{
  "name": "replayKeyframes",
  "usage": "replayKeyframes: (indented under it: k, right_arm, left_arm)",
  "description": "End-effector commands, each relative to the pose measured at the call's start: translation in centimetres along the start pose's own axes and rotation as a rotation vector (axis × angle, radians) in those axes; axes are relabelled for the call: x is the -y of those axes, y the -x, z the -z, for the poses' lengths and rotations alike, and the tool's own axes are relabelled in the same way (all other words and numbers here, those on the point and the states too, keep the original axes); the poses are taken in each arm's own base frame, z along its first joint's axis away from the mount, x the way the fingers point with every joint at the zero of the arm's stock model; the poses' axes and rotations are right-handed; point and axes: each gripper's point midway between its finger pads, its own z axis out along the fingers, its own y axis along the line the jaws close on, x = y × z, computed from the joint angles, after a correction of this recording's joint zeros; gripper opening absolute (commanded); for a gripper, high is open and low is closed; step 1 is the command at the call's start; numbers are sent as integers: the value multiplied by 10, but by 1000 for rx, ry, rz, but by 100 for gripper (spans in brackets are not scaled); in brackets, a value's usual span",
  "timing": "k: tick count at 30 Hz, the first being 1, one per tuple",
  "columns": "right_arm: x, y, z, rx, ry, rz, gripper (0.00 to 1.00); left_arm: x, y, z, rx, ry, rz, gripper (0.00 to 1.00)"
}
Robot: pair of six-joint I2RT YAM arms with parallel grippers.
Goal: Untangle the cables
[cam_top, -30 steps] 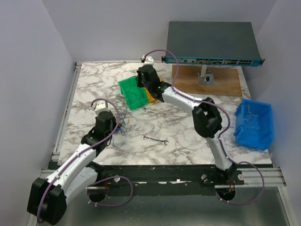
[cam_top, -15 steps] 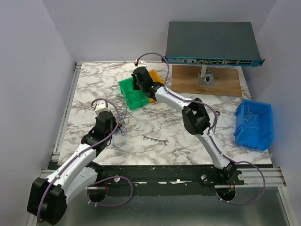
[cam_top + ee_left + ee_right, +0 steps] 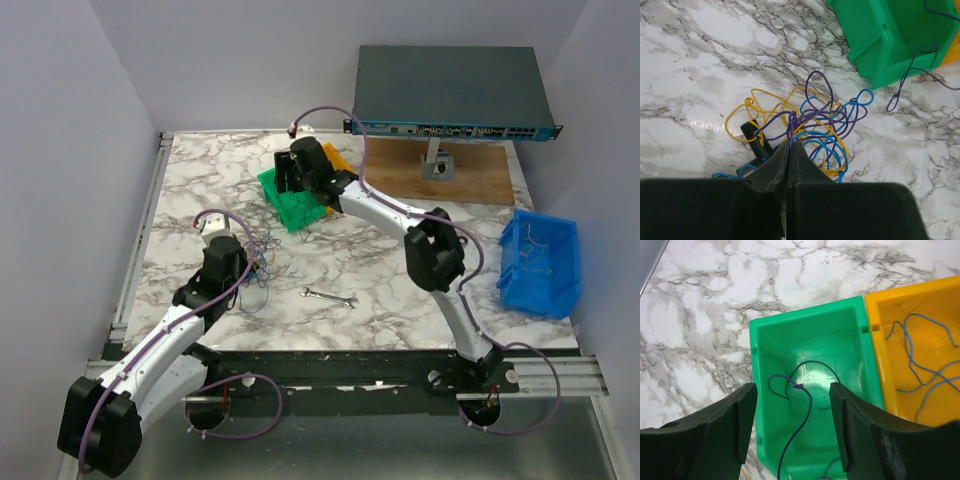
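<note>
The cables (image 3: 812, 120) lie as a tangle of blue, yellow and purple loops on the marble table (image 3: 700, 60). My left gripper (image 3: 789, 145) is shut on a purple strand at the near edge of the tangle; from above the cables (image 3: 259, 270) show just right of that gripper (image 3: 246, 266). My right gripper (image 3: 793, 388) hangs open over the green bin (image 3: 845, 345), nothing between its fingers. A single purple cable (image 3: 807, 407) lies loose in that bin. Its other end hangs over the bin wall onto the table (image 3: 904, 85). The orange bin (image 3: 925, 310) beside it holds blue cables (image 3: 910, 352).
A small wrench (image 3: 330, 296) lies on the table near the middle front. A blue bin (image 3: 540, 262) sits at the right edge. A network switch (image 3: 450, 95) stands over a wooden board (image 3: 470, 172) at the back right. A black cylinder (image 3: 754, 137) lies in the tangle.
The right gripper has gone from shut to open above the green bin, and the purple cable now lies loose in it. The left arm has not moved.
</note>
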Motion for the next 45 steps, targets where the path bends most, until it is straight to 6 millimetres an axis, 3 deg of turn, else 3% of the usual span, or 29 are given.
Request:
replayKeyframes:
  k: [1, 4, 10, 16, 20, 24, 28, 33, 38, 45]
  right_arm:
    - [-10, 37, 52, 49, 48, 0, 72]
    - [-4, 35, 71, 42, 35, 2, 84]
    - [5, 15, 99, -25, 30, 3, 85]
    - [18, -47, 126, -143, 58, -6, 91]
    - [47, -92, 139, -203, -30, 0, 100]
    - [70, -113, 149, -218, -119, -12, 100]
    - [78, -125, 147, -223, -141, 0, 100]
    - [82, -136, 130, -238, -151, 29, 100]
    - [75, -136, 113, -246, -102, 1, 100]
    - [83, -138, 101, -249, -133, -30, 100]
  left_arm:
    - [4, 14, 1, 34, -1, 11, 2]
    - [4, 14, 1, 34, -5, 12, 2]
    - [5, 14, 1, 35, -6, 12, 2]
    - [5, 15, 1, 33, -6, 10, 2]
    - [6, 14, 1, 33, -9, 11, 2]
    - [7, 14, 0, 31, -11, 9, 2]
    - [6, 14, 0, 31, -9, 8, 2]
    - [5, 14, 1, 34, -7, 10, 2]
    - [4, 14, 1, 34, -4, 8, 2]
    - [4, 15, 2, 37, -4, 10, 2]
